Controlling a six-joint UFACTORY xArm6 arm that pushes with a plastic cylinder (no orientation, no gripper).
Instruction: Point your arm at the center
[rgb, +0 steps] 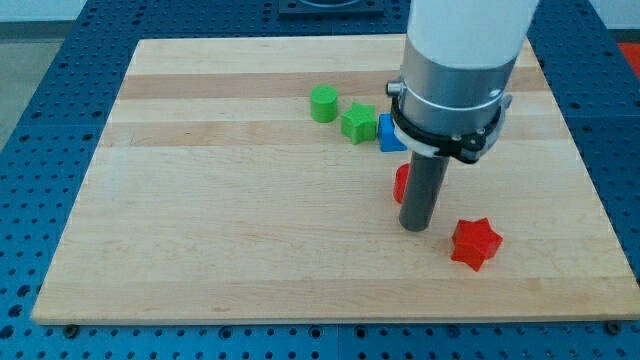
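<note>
My tip (415, 227) rests on the wooden board (220, 200), right of the board's middle. A red block (400, 184) is partly hidden behind the rod, just above-left of the tip. A red star block (474, 243) lies to the tip's lower right, a short gap away. A blue block (389, 134) is partly hidden by the arm's body, above the tip. A green star block (358, 123) sits left of the blue one, touching or nearly so. A green cylinder (323, 103) lies further up-left.
The board sits on a blue perforated table (40, 120). The arm's white and grey body (455, 70) covers part of the board's upper right.
</note>
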